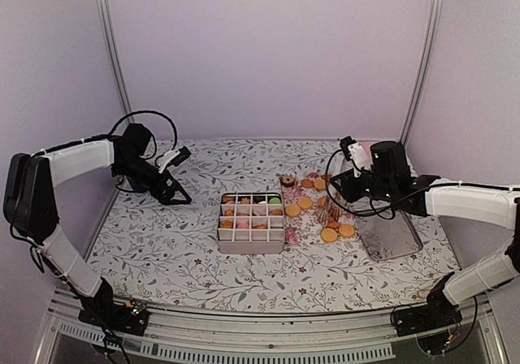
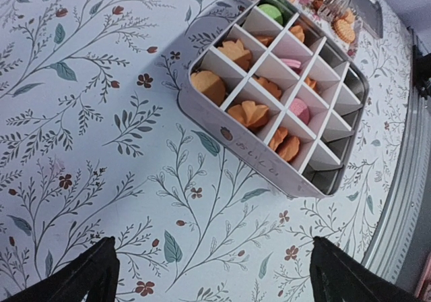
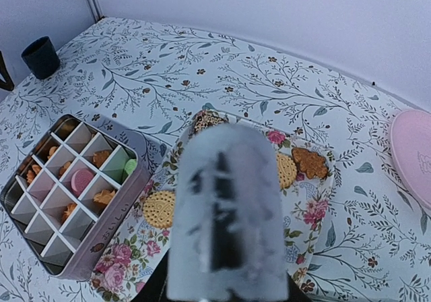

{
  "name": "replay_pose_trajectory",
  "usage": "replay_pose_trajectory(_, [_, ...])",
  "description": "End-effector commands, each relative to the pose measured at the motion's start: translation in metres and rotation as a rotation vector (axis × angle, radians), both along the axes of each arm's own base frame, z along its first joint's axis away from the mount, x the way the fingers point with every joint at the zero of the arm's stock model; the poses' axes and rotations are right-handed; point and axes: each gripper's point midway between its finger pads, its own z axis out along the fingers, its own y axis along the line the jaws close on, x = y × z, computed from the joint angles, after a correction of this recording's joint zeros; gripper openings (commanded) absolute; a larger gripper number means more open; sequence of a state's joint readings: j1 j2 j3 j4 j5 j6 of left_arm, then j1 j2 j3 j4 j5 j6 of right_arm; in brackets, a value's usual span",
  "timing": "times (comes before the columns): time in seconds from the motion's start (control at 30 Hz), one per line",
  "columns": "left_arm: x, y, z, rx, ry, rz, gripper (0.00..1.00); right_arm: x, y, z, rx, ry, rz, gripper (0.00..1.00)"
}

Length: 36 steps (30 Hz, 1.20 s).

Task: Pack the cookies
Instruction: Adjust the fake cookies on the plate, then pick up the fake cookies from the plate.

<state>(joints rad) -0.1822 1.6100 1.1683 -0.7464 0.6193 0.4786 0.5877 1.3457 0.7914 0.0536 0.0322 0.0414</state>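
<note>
At upper left, my left claw (image 2: pixel 215 280) hangs with jaws spread wide, holding nothing. In the centre, the divided tin (image 1: pixel 252 243) already holds cookies (image 2: pixel 209 86), 1 of them green. More lie loose on the floral tray (image 3: pixel 316 211) to its right. My right claw (image 1: pixel 338 178) hovers there, and I cannot tell its grip. The cookies look light, stiff and crumbly, so I'd pinch gently across the rims.

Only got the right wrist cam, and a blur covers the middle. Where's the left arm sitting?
Observer: The left gripper hangs above bare cloth, left of the box, with its fingers wide open and empty.
Operator: Anything else near the tray I can't see?
Observer: A flat grey metal lid lies on the cloth just right of the tray.
</note>
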Motion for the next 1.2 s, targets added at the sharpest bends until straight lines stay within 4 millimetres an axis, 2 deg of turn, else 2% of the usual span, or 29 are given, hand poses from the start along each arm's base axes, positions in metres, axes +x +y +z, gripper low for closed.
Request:
replay_pose_trajectory(0.0, [0.003,0.001,0.009,-0.013,-0.018,-0.005,0.99,-0.002,-0.006,0.011,0.008,-0.033,-0.012,0.29])
replay_pose_trajectory(0.3, [0.002,0.001,0.01,-0.015,-0.02,-0.003,0.99,0.003,-0.006,0.039,0.023,-0.076,-0.025,0.0])
replay_pose_trajectory(0.47, [0.002,0.001,0.01,-0.015,-0.02,-0.002,0.99,0.005,-0.006,0.055,0.021,-0.109,-0.026,0.0])
replay_pose_trajectory(0.6, [0.002,0.0,0.01,-0.015,-0.018,-0.004,0.99,0.006,-0.009,0.056,0.013,-0.109,-0.037,0.0])
replay_pose_trajectory(0.63, [0.002,0.001,0.01,-0.016,-0.018,-0.003,0.99,0.006,-0.01,0.056,0.009,-0.107,-0.041,0.0])
replay_pose_trajectory(0.73, [0.002,0.001,0.01,-0.015,-0.017,-0.003,0.99,0.004,-0.014,0.053,-0.002,-0.102,-0.053,0.16])
replay_pose_trajectory(0.87, [0.002,0.0,0.009,-0.018,-0.016,-0.006,0.99,0.0,-0.021,0.052,-0.009,-0.108,-0.073,0.29])
replay_pose_trajectory(1.17, [0.001,-0.001,0.01,-0.022,-0.016,-0.008,0.99,-0.003,-0.034,0.046,-0.021,-0.108,-0.108,0.35])
